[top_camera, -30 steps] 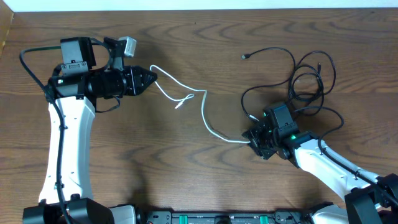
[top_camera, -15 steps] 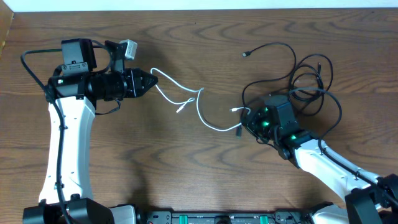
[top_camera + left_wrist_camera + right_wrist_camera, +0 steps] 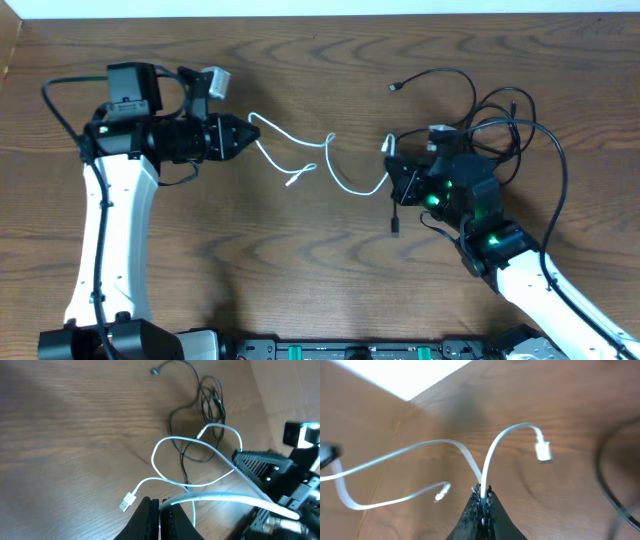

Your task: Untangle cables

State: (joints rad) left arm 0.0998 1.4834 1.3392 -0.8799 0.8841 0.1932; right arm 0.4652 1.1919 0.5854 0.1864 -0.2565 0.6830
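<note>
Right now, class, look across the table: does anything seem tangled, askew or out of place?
Yes. The black cables lie in a heap of crossing loops at the table's right side, not laid out apart. The white cable hangs in kinks, pinched by the left fingers and the right fingers.

No word, label, brand or number can be read anywhere, whether on the cables (image 3: 215, 495), the left arm (image 3: 105, 230), the right arm (image 3: 530, 285) or the table (image 3: 300, 270).
</note>
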